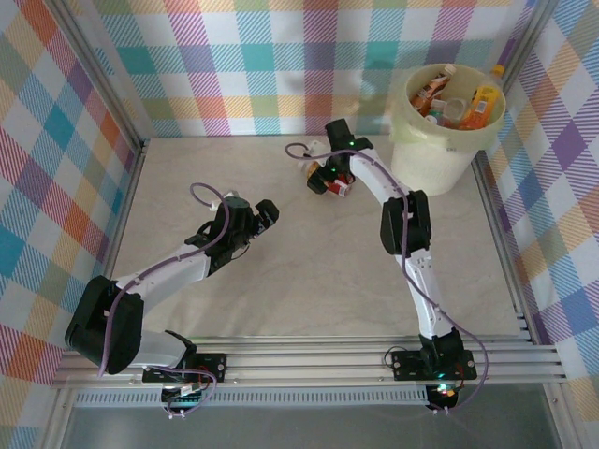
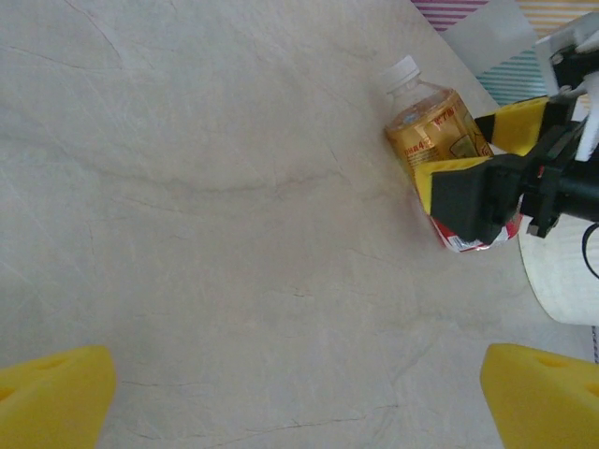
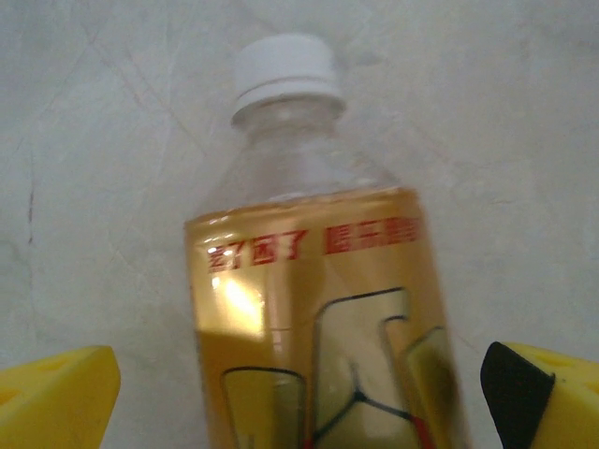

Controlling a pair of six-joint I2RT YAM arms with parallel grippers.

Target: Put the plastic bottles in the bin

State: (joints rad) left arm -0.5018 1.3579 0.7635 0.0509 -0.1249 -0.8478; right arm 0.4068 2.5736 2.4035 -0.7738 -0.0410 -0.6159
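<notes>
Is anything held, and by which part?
Nothing is held. The right gripper stands open astride the white-capped bottle without touching it; the left gripper is open over the table.

Two white-and-black jointed arms [image 1: 164,276], draped with thin lilac cables [image 1: 201,194]; black base plates [image 1: 201,363]; blunt yellow fingertips [image 2: 56,398].

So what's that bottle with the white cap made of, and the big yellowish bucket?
The bottle looks like clear, glossy plastic: you can see through it above the gold label, and light glints off its side. Its cap seems duller white plastic. The bucket looks like smooth, pale cream plastic, judging by its thick rolled rim and even colour.
</notes>
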